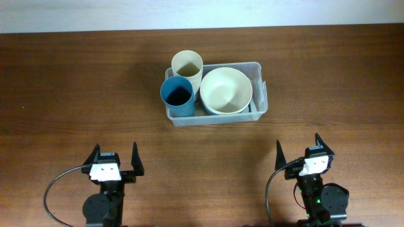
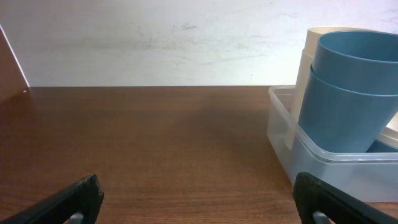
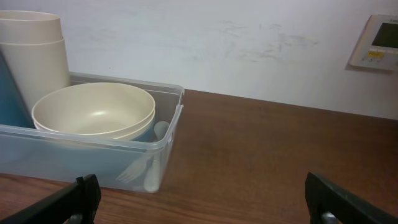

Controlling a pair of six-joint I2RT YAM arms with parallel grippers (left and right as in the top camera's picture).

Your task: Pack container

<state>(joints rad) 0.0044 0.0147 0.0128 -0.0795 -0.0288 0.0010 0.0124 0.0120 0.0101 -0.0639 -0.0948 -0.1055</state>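
The clear plastic container [image 1: 258, 88] [image 2: 292, 146] [image 3: 93, 155] stands at the middle of the table. Inside it stand a cream cup [image 1: 187, 65] [image 3: 34, 56], a blue cup [image 1: 177, 96] [image 2: 348, 93] and a cream bowl [image 1: 226, 89] [image 3: 93, 111]. A white fork [image 3: 134, 168] and another white utensil lie against its near right wall. My left gripper [image 1: 115, 159] [image 2: 196, 208] stands open near the front edge, left of the container, nothing between its fingers. My right gripper [image 1: 298, 149] [image 3: 202, 208] is open too, at the front right, well short of the container.
The brown wooden table [image 1: 76, 88] runs back to a white wall [image 2: 155, 37]. A small white wall panel [image 3: 377, 40] hangs at the right in the right wrist view.
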